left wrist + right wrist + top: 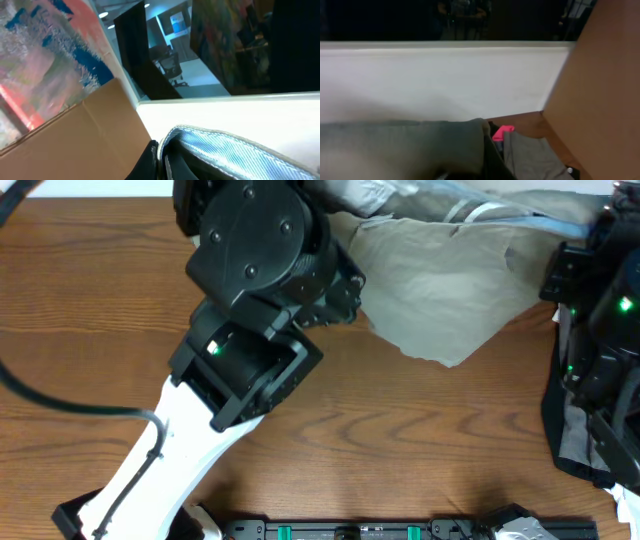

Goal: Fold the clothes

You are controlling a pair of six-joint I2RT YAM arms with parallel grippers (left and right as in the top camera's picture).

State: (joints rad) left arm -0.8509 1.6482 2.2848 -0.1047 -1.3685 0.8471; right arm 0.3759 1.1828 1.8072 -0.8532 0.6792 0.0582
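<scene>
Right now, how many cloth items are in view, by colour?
Khaki cotton shorts with pale blue waistband lining: 1
Darker grey garment: 1
Black cloth with pink-red patch: 1
Total: 3

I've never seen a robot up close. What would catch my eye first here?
The bulky black-and-white left arm fills the middle-left of the wooden table in the overhead view. Beyond it, khaki shorts spread along the far edge toward the right arm, which has green lights. In the left wrist view, the pale-blue waistband lining shows close up at the bottom.
</scene>
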